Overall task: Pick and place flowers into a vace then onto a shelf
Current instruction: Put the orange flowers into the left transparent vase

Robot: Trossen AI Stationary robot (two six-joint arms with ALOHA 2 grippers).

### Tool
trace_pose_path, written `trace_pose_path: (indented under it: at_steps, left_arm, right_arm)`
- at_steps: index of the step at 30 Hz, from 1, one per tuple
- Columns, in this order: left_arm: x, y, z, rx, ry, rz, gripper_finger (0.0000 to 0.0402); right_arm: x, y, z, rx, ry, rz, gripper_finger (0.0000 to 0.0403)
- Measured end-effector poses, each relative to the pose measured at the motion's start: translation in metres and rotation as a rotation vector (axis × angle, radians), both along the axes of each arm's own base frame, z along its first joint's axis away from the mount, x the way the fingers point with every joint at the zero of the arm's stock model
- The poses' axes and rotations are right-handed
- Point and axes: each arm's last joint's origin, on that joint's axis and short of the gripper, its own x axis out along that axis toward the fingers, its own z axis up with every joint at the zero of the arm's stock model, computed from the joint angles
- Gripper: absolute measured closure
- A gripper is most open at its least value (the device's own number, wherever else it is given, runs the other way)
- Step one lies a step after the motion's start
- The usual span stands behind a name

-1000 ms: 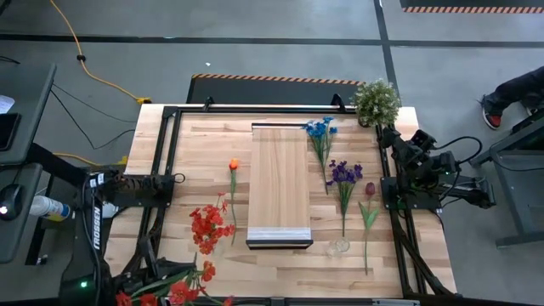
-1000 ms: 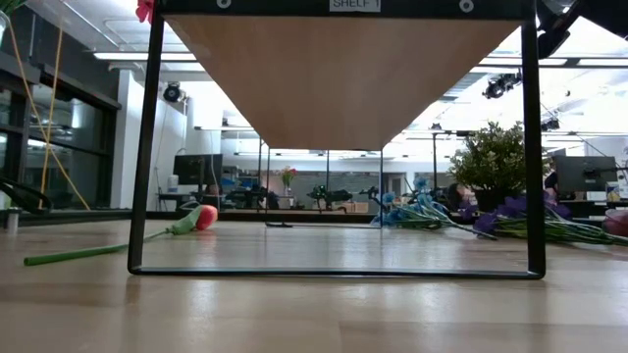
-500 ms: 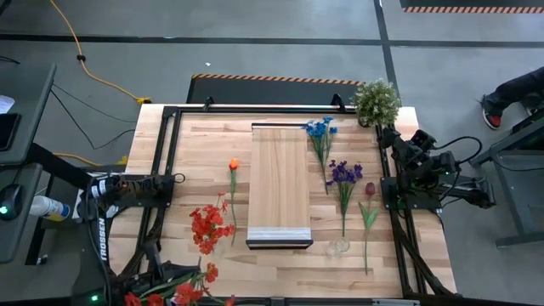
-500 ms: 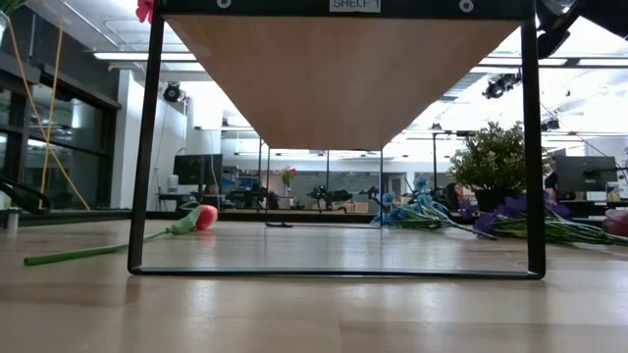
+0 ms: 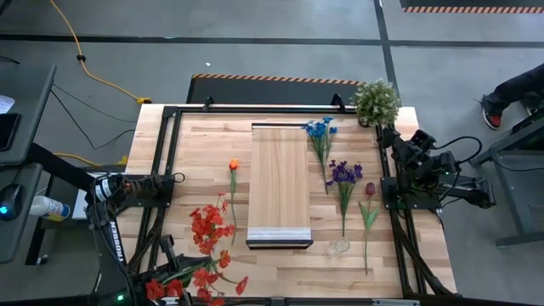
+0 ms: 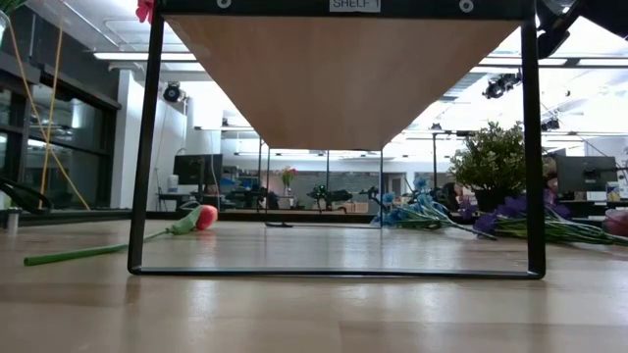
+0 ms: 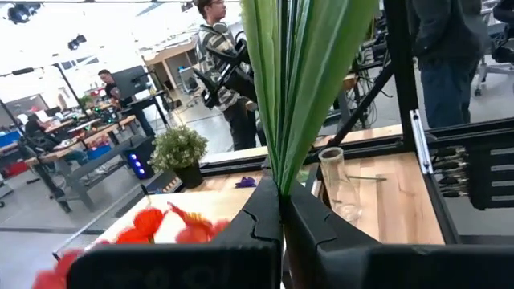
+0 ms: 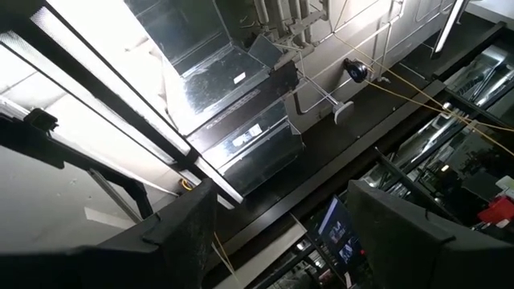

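Since 0.5 s ago, the red flower bunch (image 5: 197,284) has shifted right along the table's near edge, its green stems clamped in the left gripper (image 7: 281,210). Right gripper (image 5: 398,143) waits at the right edge; its fingers stand apart. Shelf (image 5: 279,183) sits mid-table.

Left gripper (image 7: 281,210) at the near-left corner, fingers closed; right arm parked at right edge.

Shelf (image 5: 280,183): pale plank, raised mid-bench. Orange flower (image 5: 233,165), red spray (image 5: 206,225) left of it; blue (image 5: 320,128), purple (image 5: 344,172), dark-red (image 5: 370,189) right. Glass vase (image 5: 338,246) empty.
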Motion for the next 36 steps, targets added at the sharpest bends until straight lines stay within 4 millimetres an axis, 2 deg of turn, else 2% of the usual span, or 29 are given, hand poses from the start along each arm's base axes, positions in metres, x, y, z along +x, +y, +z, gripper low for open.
trace_pose_path:
  at_steps: [9,22,36]
  left_arm:
    - [-0.001,0.003,-0.016,-0.022,0.061,0.013,0.0367]
    - [-0.004,0.011,-0.042,-0.016,0.052,0.018,0.0367]
    - [-0.007,0.019,-0.061,0.04,0.07,0.02,0.0367]
  right_arm:
    - [0.0,0.0,0.0,0.0,0.0,-0.001,0.0136]
    - [0.0,0.0,0.0,-0.001,0.001,-0.002,0.0135]
    - [0.002,0.0,-0.002,0.002,0.029,-0.003,0.0136]
